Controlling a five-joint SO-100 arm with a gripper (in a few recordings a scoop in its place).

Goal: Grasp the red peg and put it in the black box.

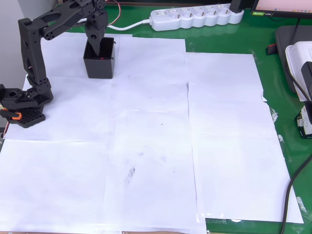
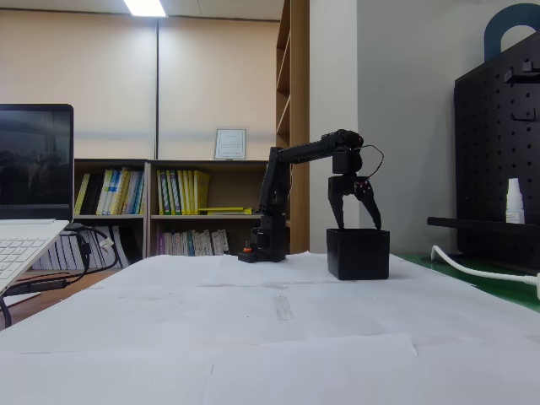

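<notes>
A green table (image 1: 229, 46) was covered with white paper sheets (image 1: 146, 146), and in the fixed view a bookshelf (image 2: 181, 207) stood against the far wall with a laptop (image 2: 29, 194) at nine o'clock. In the overhead view the black arm (image 1: 34, 58) rose from its base at nine o'clock and reached across to the box (image 1: 100, 68), which sat on the paper at about eleven o'clock. A white power strip (image 1: 195, 17) lay along the table edge at twelve o'clock.

The gripper (image 1: 100, 48) pointed straight down over the box's open top, its tips just at or inside the rim. In the fixed view the gripper (image 2: 358, 221) had its jaws spread apart, one finger (image 2: 337, 211) near vertical and the other angled outward, with nothing seen between them. A small red spot (image 1: 101, 58) showed at the box's near inner wall below the tips; whether it was the peg or a mark on the rim could not be told. From the side, the box (image 2: 359, 253) hid its contents.
</notes>
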